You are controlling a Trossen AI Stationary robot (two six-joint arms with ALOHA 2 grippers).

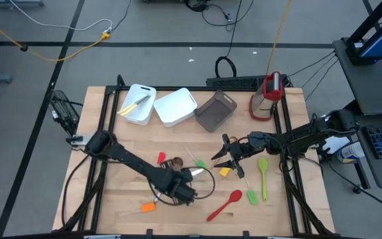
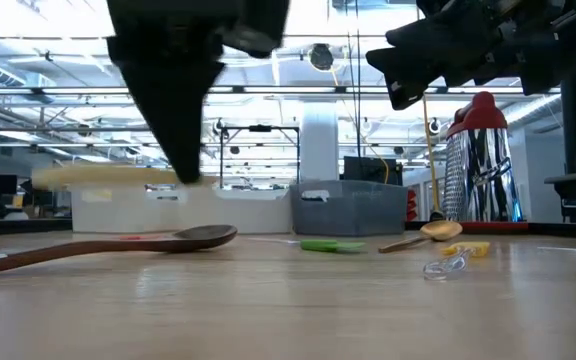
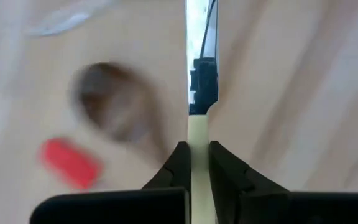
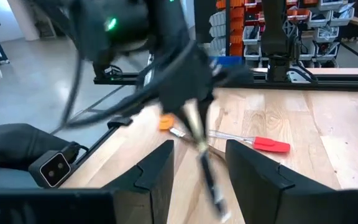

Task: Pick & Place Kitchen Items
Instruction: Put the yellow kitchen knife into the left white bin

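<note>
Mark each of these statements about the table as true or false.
1. The left gripper is shut on a pale-handled knife. True.
2. The right gripper holds the green spoon. False: its fingers are open and empty; the spoon lies on the table.
3. The grey bin stands between a white bin and the red-and-silver appliance. True.
4. The red spoon lies in a white bin. False: it lies on the table.
</note>
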